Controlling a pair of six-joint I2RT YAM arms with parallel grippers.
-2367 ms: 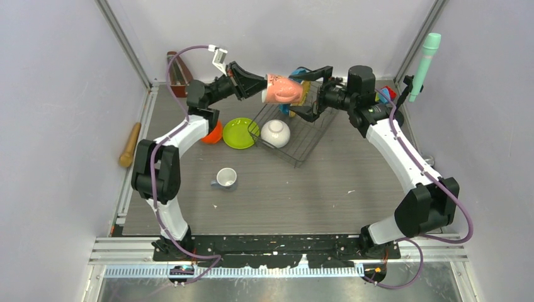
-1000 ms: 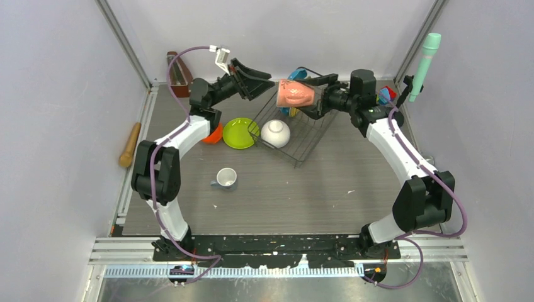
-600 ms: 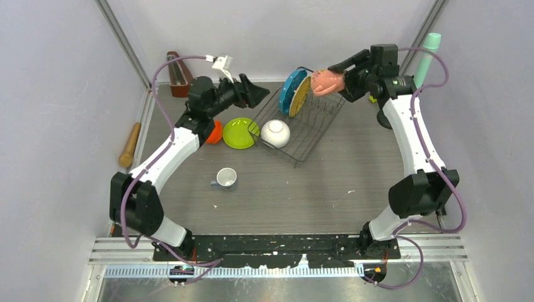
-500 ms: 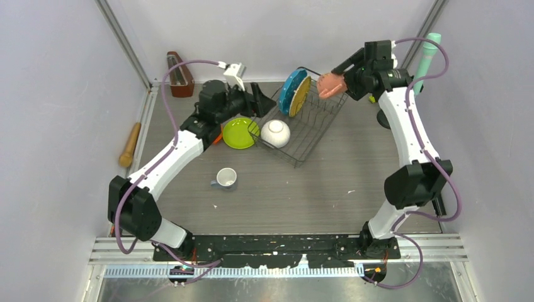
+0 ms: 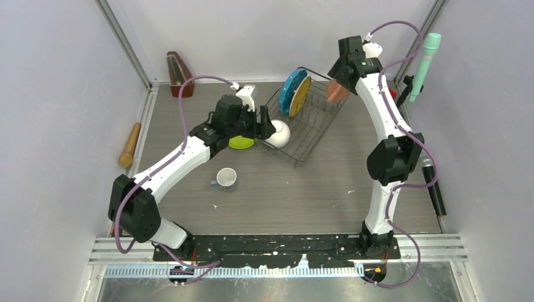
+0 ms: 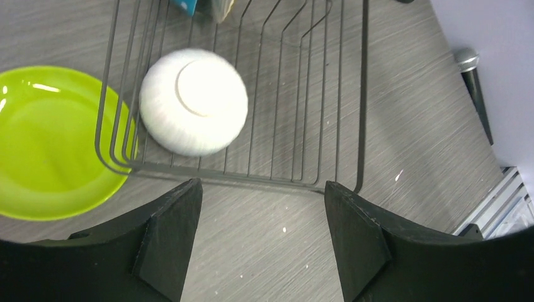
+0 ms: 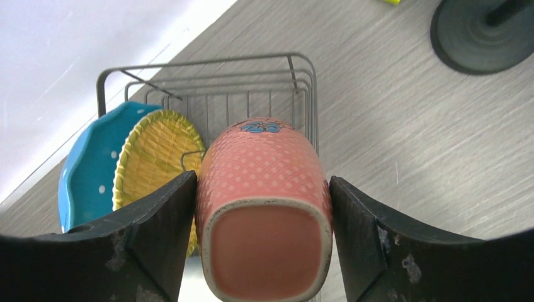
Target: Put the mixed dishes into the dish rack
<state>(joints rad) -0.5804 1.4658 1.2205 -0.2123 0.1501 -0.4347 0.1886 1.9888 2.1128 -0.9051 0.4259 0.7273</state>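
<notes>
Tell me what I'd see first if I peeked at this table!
The pink mug, pinched in the right gripper, hangs over the far end of the black wire dish rack. In the rack a blue white-dotted plate stands on edge beside a yellow woven plate, and a white bowl sits upside down at the near end. A lime-green plate lies on the table by that end, close to the open left gripper.

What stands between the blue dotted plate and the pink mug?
A yellow woven-textured plate, standing on edge beside the blue dotted plate; the pink mug is on its other side. Clearest in the right wrist view.
</notes>
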